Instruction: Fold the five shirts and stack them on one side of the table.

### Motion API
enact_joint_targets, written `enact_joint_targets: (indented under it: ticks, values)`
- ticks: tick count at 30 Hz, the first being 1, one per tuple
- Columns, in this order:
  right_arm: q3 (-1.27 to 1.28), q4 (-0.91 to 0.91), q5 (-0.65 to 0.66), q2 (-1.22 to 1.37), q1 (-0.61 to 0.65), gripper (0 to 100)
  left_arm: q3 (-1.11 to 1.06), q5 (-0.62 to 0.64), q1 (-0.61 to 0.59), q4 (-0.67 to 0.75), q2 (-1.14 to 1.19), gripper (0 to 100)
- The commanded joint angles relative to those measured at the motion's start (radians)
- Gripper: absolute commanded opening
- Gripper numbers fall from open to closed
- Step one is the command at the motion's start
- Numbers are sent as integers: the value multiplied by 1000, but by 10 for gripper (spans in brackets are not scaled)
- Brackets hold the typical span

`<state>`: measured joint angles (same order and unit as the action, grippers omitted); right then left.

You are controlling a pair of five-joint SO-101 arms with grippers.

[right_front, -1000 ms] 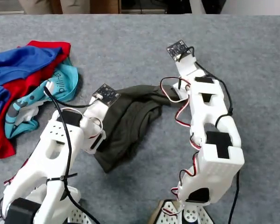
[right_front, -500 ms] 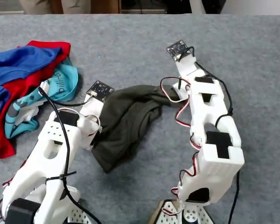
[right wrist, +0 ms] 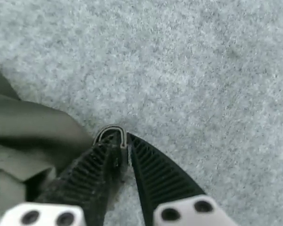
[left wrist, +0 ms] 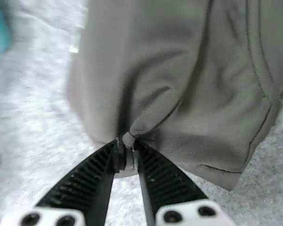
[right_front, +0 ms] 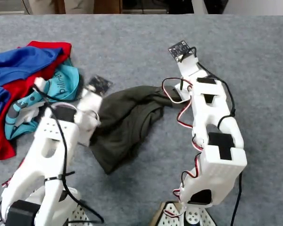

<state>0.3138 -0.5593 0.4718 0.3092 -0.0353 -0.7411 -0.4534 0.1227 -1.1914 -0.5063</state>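
Centre frame, the olive shirt sprawls crumpled on the grey worktop, left gripper and right gripper each pinching its cloth; light and limp, it looks best held at the corners.

The high camera is looking steeply down over the counter from behind the arm bases. The wrist cameras are looking along the left gripper and the right gripper at close range (far nearer than the high camera). All three are sharing the dark shirt.
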Motion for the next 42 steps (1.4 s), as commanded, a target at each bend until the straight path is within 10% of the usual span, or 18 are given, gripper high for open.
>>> enact_joint_targets:
  ticks: [1,18,31,42]
  values:
    - [-105,-61,-3,-71,-31,3,264,69,-72,-101,-13,17]
    - [-501,-370,-9,-802,-44,3,1060,519,-368,-305,-15,18]
    - [-1058,-377,-11,-872,-42,3,1668,526,-433,-568,-15,18]
    - [-1029,-443,-3,-866,-39,3,1708,528,-433,-568,-15,18]
